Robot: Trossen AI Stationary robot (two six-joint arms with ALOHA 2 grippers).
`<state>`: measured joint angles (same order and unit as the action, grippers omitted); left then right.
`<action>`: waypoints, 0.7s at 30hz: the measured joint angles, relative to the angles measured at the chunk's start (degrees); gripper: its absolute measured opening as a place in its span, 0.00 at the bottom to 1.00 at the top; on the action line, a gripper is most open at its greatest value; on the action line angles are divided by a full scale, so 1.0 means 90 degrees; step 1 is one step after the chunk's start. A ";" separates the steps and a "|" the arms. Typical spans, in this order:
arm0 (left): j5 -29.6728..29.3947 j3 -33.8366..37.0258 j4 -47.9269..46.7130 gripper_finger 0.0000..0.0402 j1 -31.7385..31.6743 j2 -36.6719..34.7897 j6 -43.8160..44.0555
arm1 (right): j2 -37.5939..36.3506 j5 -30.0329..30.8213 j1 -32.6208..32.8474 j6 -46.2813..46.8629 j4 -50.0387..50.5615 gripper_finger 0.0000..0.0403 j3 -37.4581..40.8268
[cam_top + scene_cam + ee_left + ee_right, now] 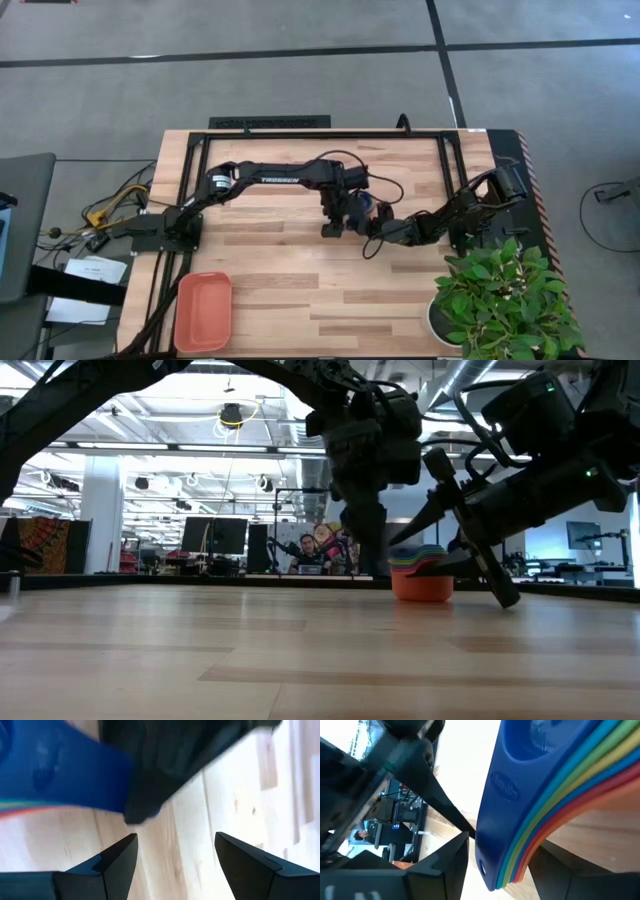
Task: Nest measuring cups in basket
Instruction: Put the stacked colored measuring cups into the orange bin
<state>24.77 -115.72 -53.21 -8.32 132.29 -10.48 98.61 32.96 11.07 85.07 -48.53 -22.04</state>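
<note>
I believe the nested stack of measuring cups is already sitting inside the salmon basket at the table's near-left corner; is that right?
Not quite. The high view shows the basket at that corner holding nothing, while the nested measuring cups sit on the table near its middle, between the left gripper and right gripper.

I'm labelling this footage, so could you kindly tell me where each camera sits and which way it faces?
High view: overhead, straight down on the table, both arms, basket.
Low view: table height, facing the room; arms above the nested measuring cups.
Left wrist view: behind the left gripper, open over wood.
Right wrist view: behind the right gripper, straddling the stacked handles.
All four views show the cups.
</note>
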 joint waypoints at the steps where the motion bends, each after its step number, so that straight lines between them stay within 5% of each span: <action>1: -0.0079 0.0000 -0.0082 0.63 -0.0016 0.0000 -0.0072 | 0.0000 0.0001 -0.0002 -0.0049 0.0002 0.52 0.0000; 21: 0.0299 0.0000 0.0120 0.63 -0.0089 0.0000 -0.0275 | 0.0022 -0.0159 -0.0121 -0.0679 -0.0303 0.41 0.0019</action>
<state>27.47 -115.72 -52.13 -9.13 132.29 -12.95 98.80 31.53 9.98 78.96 -51.25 -21.87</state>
